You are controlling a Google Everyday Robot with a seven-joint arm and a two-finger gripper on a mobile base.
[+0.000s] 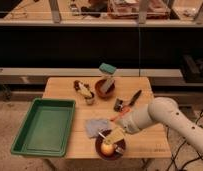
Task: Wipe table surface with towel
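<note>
The table surface [140,135] is a light tan wooden top in the middle of the camera view. The towel [95,126], a small grey-blue cloth, lies crumpled on it just right of the green tray. My white arm reaches in from the right. Its gripper [114,133] hangs at the towel's right edge, above the rim of a dark red bowl [110,148] that holds a yellow round item. The pale fingers [116,135] stand apart, and I see nothing between them.
A green plastic tray [42,125] covers the table's left side. At the back stands a second dark bowl [104,88] with a teal sponge block [107,68] propped over it. A small dark-and-white object [84,90] and a black-handled tool [131,99] lie mid-table.
</note>
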